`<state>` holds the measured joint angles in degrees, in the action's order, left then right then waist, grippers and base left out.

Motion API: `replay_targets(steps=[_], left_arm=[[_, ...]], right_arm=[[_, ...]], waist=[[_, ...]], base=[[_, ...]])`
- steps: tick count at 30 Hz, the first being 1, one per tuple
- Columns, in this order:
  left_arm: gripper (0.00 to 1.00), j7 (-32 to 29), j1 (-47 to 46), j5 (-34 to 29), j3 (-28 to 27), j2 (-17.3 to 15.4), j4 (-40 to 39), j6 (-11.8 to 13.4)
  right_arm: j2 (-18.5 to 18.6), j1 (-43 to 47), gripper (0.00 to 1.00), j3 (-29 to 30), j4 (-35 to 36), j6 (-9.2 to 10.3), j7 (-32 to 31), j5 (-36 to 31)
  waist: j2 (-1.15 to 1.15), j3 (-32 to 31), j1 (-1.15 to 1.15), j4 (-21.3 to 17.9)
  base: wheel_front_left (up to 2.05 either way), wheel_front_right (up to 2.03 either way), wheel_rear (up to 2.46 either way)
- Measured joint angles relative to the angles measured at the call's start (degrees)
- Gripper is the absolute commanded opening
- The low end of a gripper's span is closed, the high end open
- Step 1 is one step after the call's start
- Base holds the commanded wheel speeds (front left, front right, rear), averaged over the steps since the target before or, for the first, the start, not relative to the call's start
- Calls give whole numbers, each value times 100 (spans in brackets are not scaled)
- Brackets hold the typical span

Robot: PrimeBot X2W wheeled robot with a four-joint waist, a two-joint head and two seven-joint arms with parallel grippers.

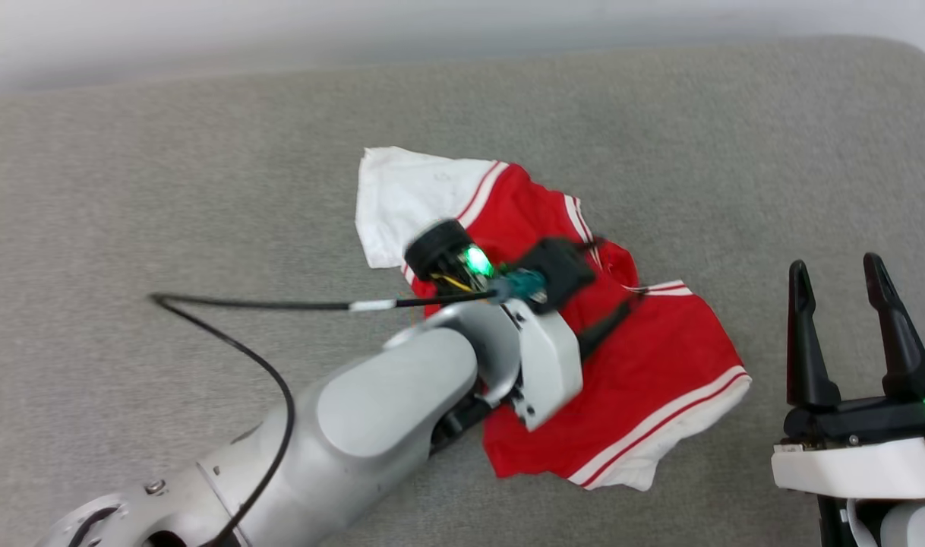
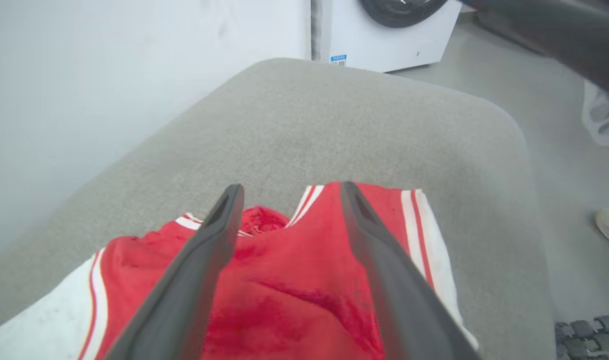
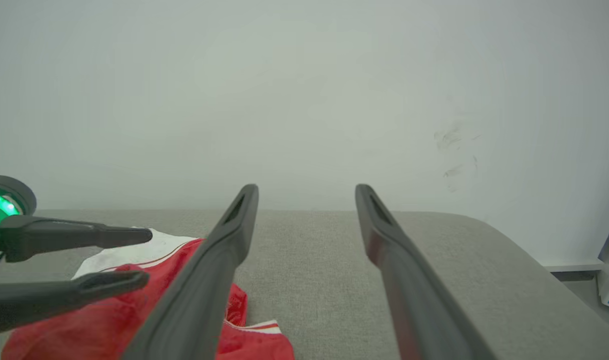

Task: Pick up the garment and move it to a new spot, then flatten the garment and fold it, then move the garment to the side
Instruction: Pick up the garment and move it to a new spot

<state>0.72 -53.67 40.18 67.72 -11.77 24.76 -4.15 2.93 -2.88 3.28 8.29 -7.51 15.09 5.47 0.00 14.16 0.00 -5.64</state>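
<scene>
Garment (image 1: 660, 365) lies crumpled under the wide left hand (image 2: 290, 186) (right hand (image 1: 835, 262) wide, apart).

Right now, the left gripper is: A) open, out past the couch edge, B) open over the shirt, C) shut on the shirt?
B: the left gripper has its fingers spread apart over the shirt, with no cloth pinched between them.

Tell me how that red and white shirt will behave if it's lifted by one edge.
Probably floppy: the garment lies crumpled with creases, so it should drape from wherever it's pinched. Likely light, since the fabric looks thin. Pushed, it would probably bunch up rather than slide, as the gray cushion looks textured.
</scene>
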Motion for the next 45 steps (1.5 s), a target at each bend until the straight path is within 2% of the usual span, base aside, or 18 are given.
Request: replay_targets(steps=[6,11,14,17,20,25,31,37,45], left_arm=[[100,1148,89,-343,-463,-69,209,858],[100,1410,497,-510,-1001,-296,225,1616],[100,1418,835,-723,-1434,-476,-74,1994],[100,1428,1290,-1000,-1907,-636,-456,2239],[100,1434,1818,-1224,-2399,-798,-797,2380],[100,1435,2663,-1541,-3212,-921,-1262,2387],[100,1435,3571,-1905,-4111,-855,-1623,2273],[100,1435,4283,-2321,-4734,-625,-1842,1996],[100,1435,4951,-2699,-5261,-214,-1897,1515]], right_arm=[[0,135,100,21,-40,0,0,-40],[0,234,100,25,-80,0,0,-42],[-1,302,100,38,-99,0,0,-43],[0,316,100,51,-111,0,0,-51],[0,332,100,65,-140,0,0,-57],[-1,420,100,79,-186,0,0,-60],[0,514,100,83,-260,0,0,-53],[0,644,100,89,-320,0,0,8],[-1,915,100,104,-435,0,0,199]], waist=[[0,-248,0,224],[0,-381,0,342],[0,-425,0,394],[0,-455,0,430],[0,-490,0,457],[0,-571,0,489],[0,-697,0,522],[0,-831,0,541],[0,-1030,0,561]], base=[[0,0,0],[0,0,0],[0,0,0],[0,0,0],[0,0,0],[0,0,0],[0,0,0],[0,0,0],[0,0,0]])
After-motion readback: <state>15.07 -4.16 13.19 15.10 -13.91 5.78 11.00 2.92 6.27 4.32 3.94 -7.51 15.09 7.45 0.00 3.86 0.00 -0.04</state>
